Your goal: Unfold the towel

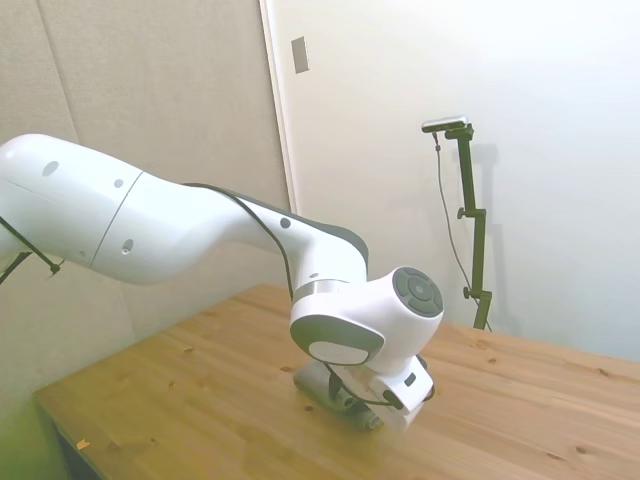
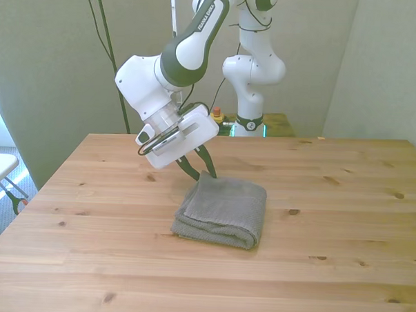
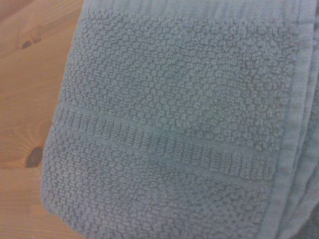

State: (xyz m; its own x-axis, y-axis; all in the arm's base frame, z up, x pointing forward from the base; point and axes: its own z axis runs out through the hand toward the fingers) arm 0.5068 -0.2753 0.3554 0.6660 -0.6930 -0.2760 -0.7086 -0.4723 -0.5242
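Towel lies folded on the tabletop, centre, layered edges toward the camera in the front view. Gripper sits at its far corner; fingers spread, tips at the cloth, nothing pinched. Risk: closing may catch every layer, dragging the bundle instead of opening it.

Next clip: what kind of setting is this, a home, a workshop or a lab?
Most likely a robotics lab: a bare wooden table holding only a folded grey towel, a white arm with its hand over it, and plain walls.
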